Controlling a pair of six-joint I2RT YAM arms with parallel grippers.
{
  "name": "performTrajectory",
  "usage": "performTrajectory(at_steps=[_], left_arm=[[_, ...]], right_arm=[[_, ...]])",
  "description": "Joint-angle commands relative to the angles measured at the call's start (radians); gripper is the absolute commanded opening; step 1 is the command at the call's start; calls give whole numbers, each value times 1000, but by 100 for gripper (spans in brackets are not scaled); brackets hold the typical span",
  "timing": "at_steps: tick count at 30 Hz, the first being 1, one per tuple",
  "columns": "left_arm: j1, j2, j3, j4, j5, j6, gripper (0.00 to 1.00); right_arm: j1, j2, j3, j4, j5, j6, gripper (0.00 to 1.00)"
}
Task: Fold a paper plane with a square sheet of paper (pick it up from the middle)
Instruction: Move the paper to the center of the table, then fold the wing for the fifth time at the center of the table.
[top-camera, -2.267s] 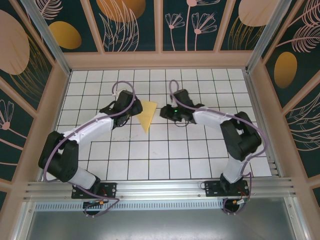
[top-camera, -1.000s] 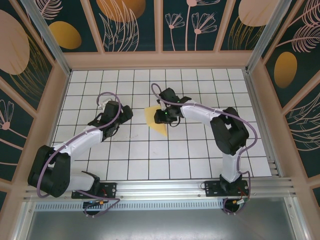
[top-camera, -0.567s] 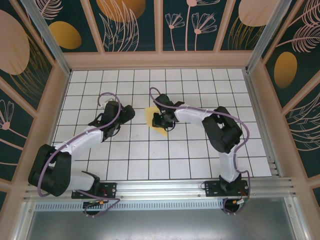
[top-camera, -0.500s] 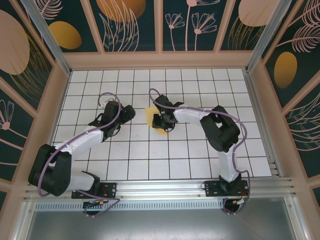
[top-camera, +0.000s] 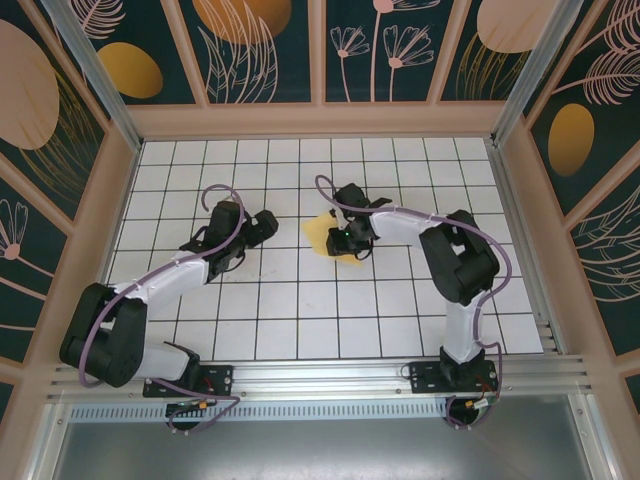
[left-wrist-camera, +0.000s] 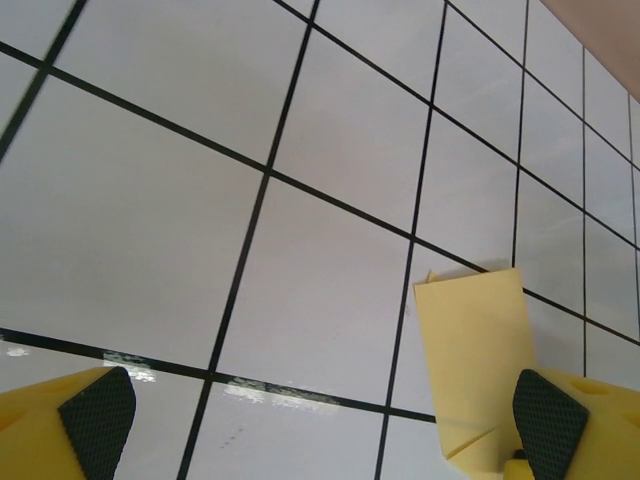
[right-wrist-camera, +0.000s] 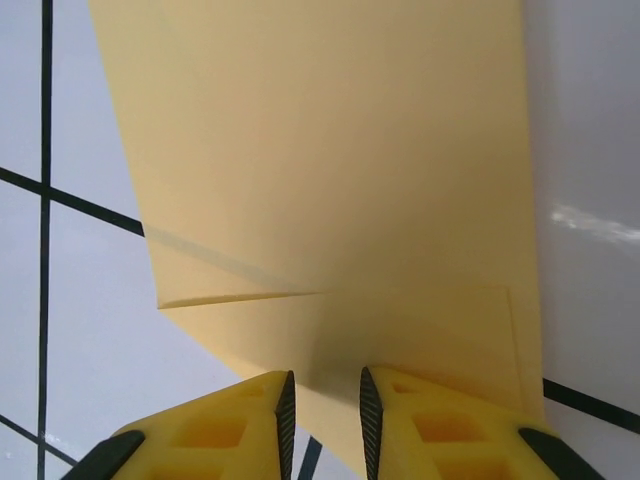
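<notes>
The square sheet of paper (top-camera: 320, 235), partly folded, lies flat near the middle of the table (top-camera: 300, 310). The right tool (right-wrist-camera: 324, 385) looks slightly open on its edge. The left tool (left-wrist-camera: 323, 415) waits wide open beside it. I think a fold is being made. Next, the crease needs a gentle press.

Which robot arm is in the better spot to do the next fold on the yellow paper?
Right, I think. The right gripper sits on the folded yellow paper, fingers nearly together at its edge. The left gripper is open, off to the side over bare tiles.
</notes>
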Motion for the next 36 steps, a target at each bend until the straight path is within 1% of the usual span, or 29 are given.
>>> performTrajectory(at_steps=[1,5,8,18,24,27,31,34,36], left_arm=[[5,15,-25,77,88,-18,98],[4,24,-46,136,159,-36,97],[4,42,-58,181,205,-58,96],[1,91,-74,279,290,-122,93],[-28,119,-75,334,326,-150,94],[-53,142,-67,353,338,-172,94],[-95,170,-66,380,336,-215,93],[-120,187,-81,416,342,-264,89],[-133,200,-79,408,342,-286,85]], right_arm=[[-4,-91,-22,58,-14,45,28],[-13,-126,-71,166,13,163,28],[-33,-111,-85,192,31,213,28],[-58,-24,-75,191,1,220,28],[-60,-5,-100,214,-23,225,28],[-61,0,-125,241,-73,221,28],[-87,11,-168,296,-205,214,28],[-83,19,-192,347,-301,225,28],[-78,20,-195,366,-328,230,28]])
